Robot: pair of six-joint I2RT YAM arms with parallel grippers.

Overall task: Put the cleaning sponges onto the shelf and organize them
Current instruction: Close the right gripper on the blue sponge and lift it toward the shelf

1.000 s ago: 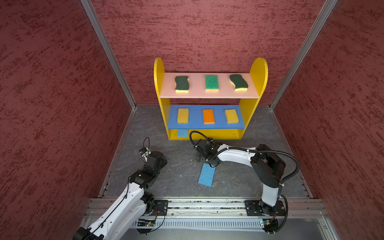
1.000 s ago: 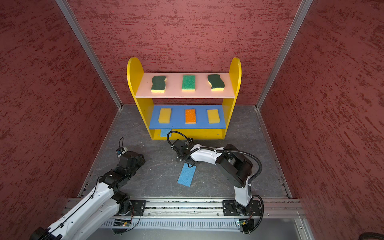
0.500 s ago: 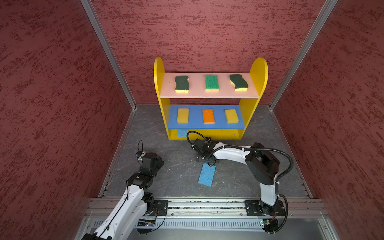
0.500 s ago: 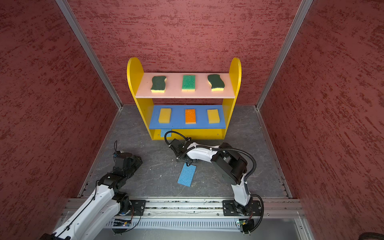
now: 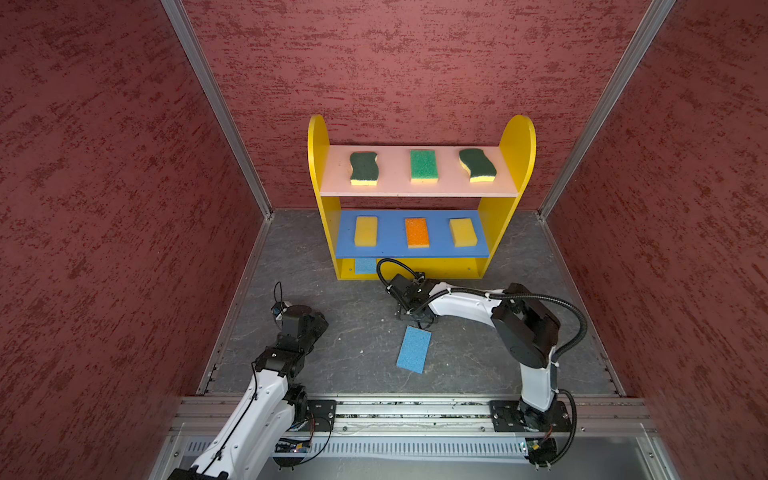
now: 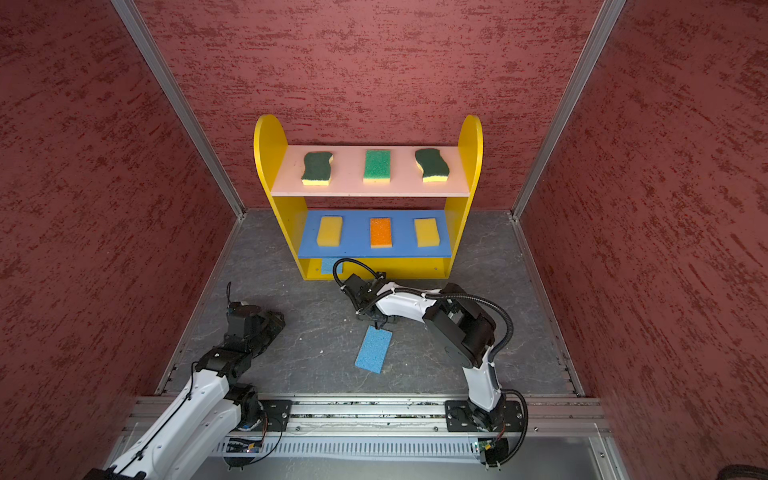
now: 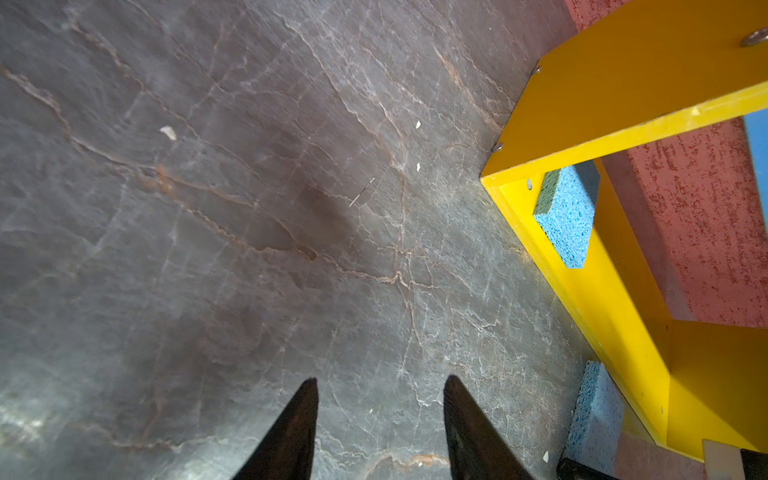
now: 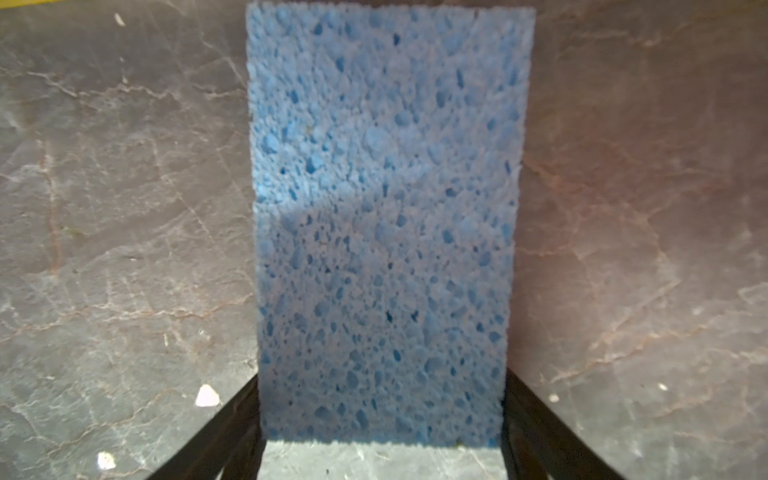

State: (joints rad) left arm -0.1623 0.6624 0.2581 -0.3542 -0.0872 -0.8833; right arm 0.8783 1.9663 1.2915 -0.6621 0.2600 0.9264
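While on the shelf [image 5: 517, 141], seven sponges [image 5: 417, 232].

- You are looking at two dark-green wavy sponges [image 5: 363, 166], [image 5: 477, 164].
- You are seeing one bright green sponge [image 5: 423, 165].
- You are seeing two yellow sponges [image 5: 365, 230], [image 5: 463, 232] and one orange sponge [image 5: 417, 232].
- You are counting two blue sponges [image 5: 413, 349], [image 5: 365, 266] in both top views.
- You are facing one shelf [image 5: 318, 166] and two robot arms [image 5: 266, 399], [image 5: 461, 301].
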